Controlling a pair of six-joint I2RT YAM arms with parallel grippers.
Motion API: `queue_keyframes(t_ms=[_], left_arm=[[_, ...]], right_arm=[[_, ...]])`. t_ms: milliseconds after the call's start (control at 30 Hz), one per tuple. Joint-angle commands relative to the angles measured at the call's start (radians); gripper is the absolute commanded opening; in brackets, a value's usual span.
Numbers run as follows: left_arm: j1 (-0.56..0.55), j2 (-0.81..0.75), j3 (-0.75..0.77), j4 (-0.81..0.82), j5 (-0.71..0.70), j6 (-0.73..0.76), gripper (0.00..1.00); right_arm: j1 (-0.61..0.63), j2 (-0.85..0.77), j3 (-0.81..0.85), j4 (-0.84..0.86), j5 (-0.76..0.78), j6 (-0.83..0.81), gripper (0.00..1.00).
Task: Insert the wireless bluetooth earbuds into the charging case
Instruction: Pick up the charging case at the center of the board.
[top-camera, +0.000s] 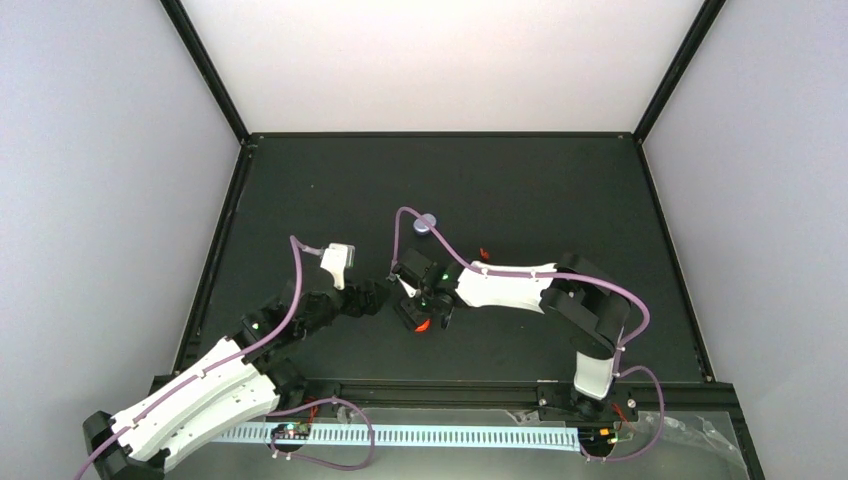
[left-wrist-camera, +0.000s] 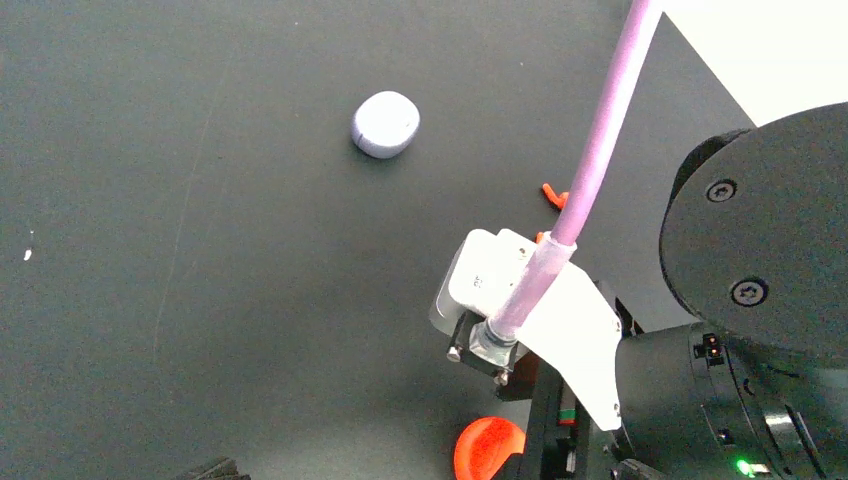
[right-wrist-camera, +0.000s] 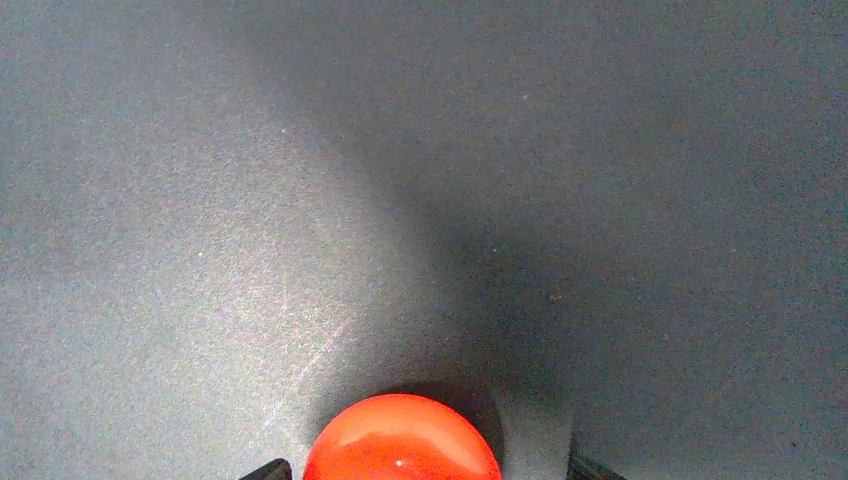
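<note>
A red-orange charging case (right-wrist-camera: 400, 445) lies shut on the black mat. My right gripper (right-wrist-camera: 428, 472) stands open over it, one fingertip (right-wrist-camera: 265, 470) close by its left side and the other set off to the right. From above, the same case (top-camera: 423, 325) shows just under my right gripper (top-camera: 418, 308). A lavender case (left-wrist-camera: 386, 124) lies shut farther back, also seen from above (top-camera: 426, 224). One red-orange earbud (left-wrist-camera: 553, 195) lies on the mat behind the right arm, seen from above too (top-camera: 484, 253). My left gripper (top-camera: 383, 292) is open and empty beside the right one.
The right arm's white camera mount (left-wrist-camera: 530, 300) and purple cable (left-wrist-camera: 600, 130) fill the near right of the left wrist view. The mat's raised black edge (top-camera: 440, 135) and white walls close in the workspace.
</note>
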Motion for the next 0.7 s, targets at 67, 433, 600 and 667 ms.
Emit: queue_keyframes(t_ms=[67, 433, 600, 667], left_arm=[[0.008, -0.039, -0.005, -0.024, -0.020, -0.015, 0.98], [0.007, -0.068, -0.028, -0.017, -0.022, -0.030, 0.98], [0.008, -0.069, -0.036, -0.013, -0.012, -0.034, 0.98], [0.007, -0.068, -0.038, -0.011, -0.009, -0.037, 0.98]], right_arm=[[0.011, 0.010, 0.011, -0.017, 0.111, 0.085, 0.72], [0.026, -0.002, -0.022, -0.012, 0.129, 0.115, 0.71], [0.026, -0.087, -0.104, 0.062, 0.078, 0.124, 0.74], [0.025, -0.128, -0.144, 0.103, 0.043, 0.120, 0.75]])
